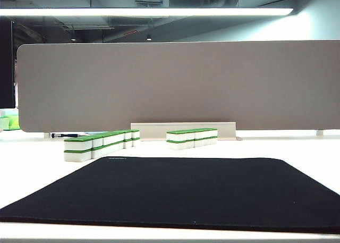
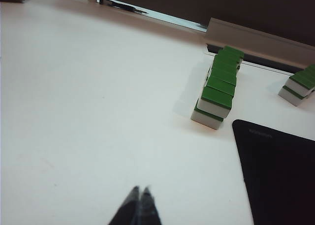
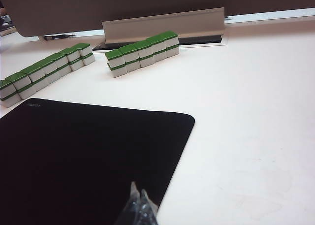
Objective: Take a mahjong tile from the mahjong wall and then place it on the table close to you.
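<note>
In the exterior view, the long 2-high mahjong wall of white blocks with green tops (image 1: 102, 143) stands on the glossy white table (image 1: 37, 174) beyond the black rounded mat (image 1: 186, 192); a shorter matching row (image 1: 191, 137) sits beside it, before the grey-beige divider panel (image 1: 180, 86). Neither claw shows here.

In the left wrist view, the left gripper (image 2: 138, 191) has its tips pressed together over bare table, the wall (image 2: 219, 87) well ahead of it.

In the right wrist view, the right gripper (image 3: 138, 193) is likewise pressed together, empty, above the mat's edge, the wall (image 3: 47, 72) far ahead.
</note>
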